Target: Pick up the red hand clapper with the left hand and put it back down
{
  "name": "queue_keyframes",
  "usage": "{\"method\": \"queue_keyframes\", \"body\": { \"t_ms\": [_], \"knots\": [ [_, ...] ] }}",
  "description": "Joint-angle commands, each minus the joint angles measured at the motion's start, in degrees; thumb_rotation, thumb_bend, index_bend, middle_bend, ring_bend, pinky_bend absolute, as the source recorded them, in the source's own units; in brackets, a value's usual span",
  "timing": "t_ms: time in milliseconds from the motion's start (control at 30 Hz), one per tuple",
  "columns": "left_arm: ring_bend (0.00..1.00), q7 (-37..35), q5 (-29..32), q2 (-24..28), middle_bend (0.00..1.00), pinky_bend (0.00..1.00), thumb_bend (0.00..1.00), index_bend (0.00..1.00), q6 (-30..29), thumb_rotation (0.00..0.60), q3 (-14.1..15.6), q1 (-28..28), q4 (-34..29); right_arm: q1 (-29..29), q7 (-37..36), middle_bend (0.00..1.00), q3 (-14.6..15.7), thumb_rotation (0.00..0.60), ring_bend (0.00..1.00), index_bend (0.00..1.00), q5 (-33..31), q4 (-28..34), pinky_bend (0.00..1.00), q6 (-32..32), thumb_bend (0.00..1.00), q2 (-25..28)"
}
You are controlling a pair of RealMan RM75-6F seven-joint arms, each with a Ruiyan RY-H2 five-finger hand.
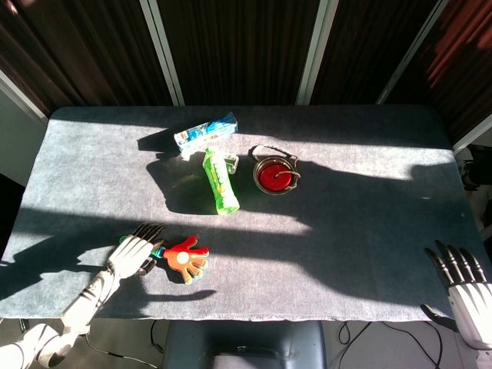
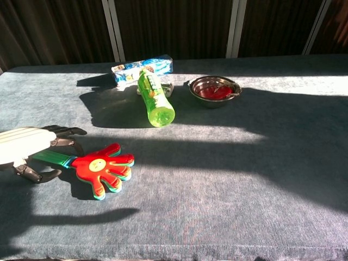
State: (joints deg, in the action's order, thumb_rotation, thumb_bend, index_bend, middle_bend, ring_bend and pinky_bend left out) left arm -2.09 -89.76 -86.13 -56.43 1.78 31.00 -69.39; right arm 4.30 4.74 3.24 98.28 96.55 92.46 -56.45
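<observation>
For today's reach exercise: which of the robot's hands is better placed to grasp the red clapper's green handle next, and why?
The left hand. It is poised over the green handle of the red hand clapper, fingers still open around it. The right hand sits open at the table's far right edge, well away.

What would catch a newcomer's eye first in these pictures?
Most striking is the red hand clapper lying near the front left of the table, with the left hand arched over its green handle. Next comes the bright green bottle on its side further back, beside a metal bowl with red inside.
</observation>
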Motion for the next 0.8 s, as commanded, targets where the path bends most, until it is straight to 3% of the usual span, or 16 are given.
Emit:
{"method": "queue_keyframes", "body": {
  "t_ms": [33, 533, 800],
  "knots": [
    [0.00, 0.2, 0.4, -0.2, 0.00, 0.00, 0.42, 0.30, 0.3, 0.600, 0.0, 0.1, 0.2, 0.0, 0.0, 0.00, 0.0, 0.600, 0.00, 0.00, 0.0, 0.0, 0.00, 0.0, 0.15, 0.0],
    [0.00, -2.7, -0.2, -1.7, 0.02, 0.00, 0.41, 0.61, -2.5, 0.600, 0.3, -0.2, 2.7, 0.1, 0.2, 0.00, 0.1, 0.600, 0.00, 0.00, 0.1, 0.0, 0.00, 0.1, 0.14, 0.0],
    [0.02, -10.0, -2.1, -2.8, 0.24, 0.00, 0.49, 0.81, -5.3, 0.600, 1.3, -0.6, 4.6, 0.1, 0.2, 0.00, 0.1, 0.600, 0.00, 0.00, 0.1, 0.0, 0.00, 0.0, 0.14, 0.0]
  ]
}}
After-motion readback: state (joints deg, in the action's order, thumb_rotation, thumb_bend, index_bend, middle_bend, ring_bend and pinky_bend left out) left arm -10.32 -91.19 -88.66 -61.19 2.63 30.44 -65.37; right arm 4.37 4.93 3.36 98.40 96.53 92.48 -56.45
